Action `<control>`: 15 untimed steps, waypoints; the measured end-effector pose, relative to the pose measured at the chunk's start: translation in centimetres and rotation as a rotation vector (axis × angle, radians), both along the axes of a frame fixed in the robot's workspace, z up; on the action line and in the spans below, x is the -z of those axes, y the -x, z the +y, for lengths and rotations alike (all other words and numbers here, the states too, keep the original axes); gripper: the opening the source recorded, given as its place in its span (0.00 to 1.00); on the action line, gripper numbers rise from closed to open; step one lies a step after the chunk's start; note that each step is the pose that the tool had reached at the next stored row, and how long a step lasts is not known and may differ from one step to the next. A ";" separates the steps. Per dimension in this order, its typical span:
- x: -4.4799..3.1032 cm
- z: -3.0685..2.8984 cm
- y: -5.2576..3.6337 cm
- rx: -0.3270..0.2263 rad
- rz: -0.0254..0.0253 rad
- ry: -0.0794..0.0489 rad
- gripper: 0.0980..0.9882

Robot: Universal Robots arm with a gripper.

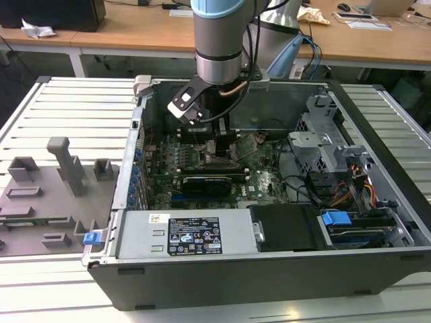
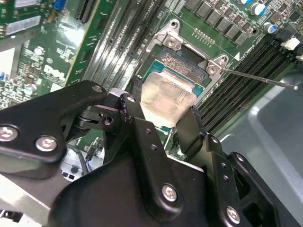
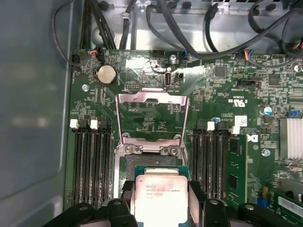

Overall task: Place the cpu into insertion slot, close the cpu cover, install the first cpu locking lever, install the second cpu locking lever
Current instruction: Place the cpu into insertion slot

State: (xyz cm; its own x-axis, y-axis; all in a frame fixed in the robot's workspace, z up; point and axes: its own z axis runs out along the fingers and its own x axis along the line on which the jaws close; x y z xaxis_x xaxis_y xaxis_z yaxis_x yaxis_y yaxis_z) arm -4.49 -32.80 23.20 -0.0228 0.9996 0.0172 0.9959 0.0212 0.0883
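Wooden desks stand behind a pale ribbed metal counter [image 1: 60,108] carrying an open black computer case [image 1: 269,269]; in the exterior view the grey-and-blue robot arm [image 1: 217,40] hangs over the green circuit board [image 1: 262,178] inside. In the second wrist view the black jaws are closed to chip width on opposite edges of the small flat square cpu [image 2: 168,99] with its dull silver-grey metal top, held just over the black-rimmed square insertion slot [image 2: 182,64]. In the first wrist view the thin silvery windowed cpu cover [image 3: 152,97] stands raised behind the slot. The chip looks light, stiff and smooth, its underside probably fragile, so the edges seem the right hold
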 end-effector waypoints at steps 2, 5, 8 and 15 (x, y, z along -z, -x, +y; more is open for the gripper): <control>0.31 0.05 0.13 0.000 0.0000 0.000 0.49; 0.71 0.23 0.22 0.000 0.0002 0.000 0.49; 1.26 0.63 0.23 0.002 -0.0001 0.000 0.49; 2.27 0.69 -0.01 0.012 0.0004 0.000 0.49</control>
